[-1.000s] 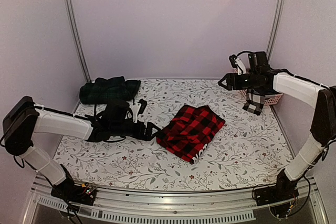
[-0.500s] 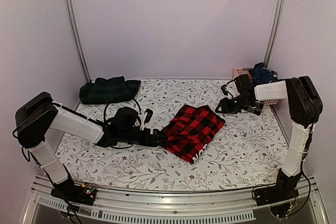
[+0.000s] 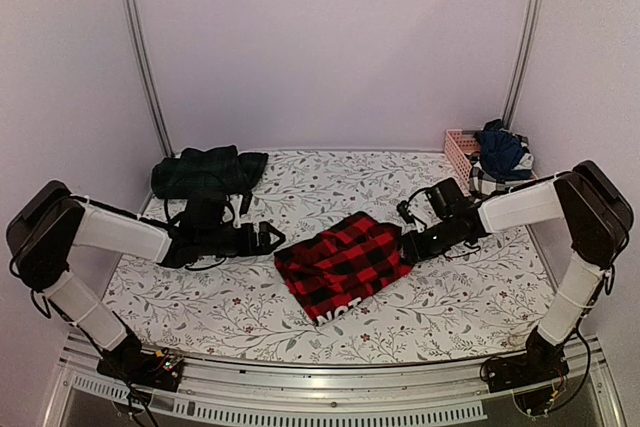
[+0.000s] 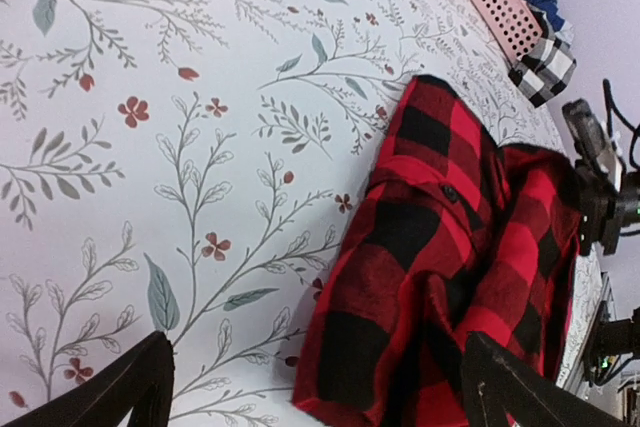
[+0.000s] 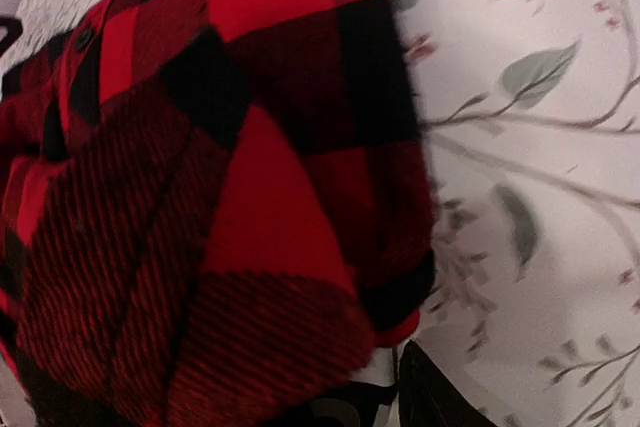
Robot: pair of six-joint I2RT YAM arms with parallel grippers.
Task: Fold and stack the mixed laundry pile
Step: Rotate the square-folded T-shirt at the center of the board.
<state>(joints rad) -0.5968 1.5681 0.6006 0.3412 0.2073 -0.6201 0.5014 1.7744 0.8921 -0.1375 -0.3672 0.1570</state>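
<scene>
The red-and-black checked flannel shirt [image 3: 340,265] lies bunched in the middle of the table. My right gripper [image 3: 405,244] is at its right edge and half open. In the right wrist view the shirt [image 5: 230,197] fills the left and middle of the frame and only one finger [image 5: 435,397] shows. My left gripper [image 3: 267,238] stands open just left of the shirt; the shirt's near corner [image 4: 430,277] lies just beyond its fingers [image 4: 140,387]. A dark green tartan piece [image 3: 205,169] is folded at the back left. Dark navy clothes [image 3: 500,147] lie heaped in the basket.
The pink slatted basket [image 3: 460,150] stands at the back right corner, with a black-and-white checked piece [image 3: 490,182] hanging over its side. A white leaf-patterned cloth [image 3: 470,287] covers the table. Metal frame posts [image 3: 140,57] rise at the back corners.
My right gripper came down from the basket to the shirt's right edge. The shirt shifted left and toward the front. My left gripper drew back to the left.
</scene>
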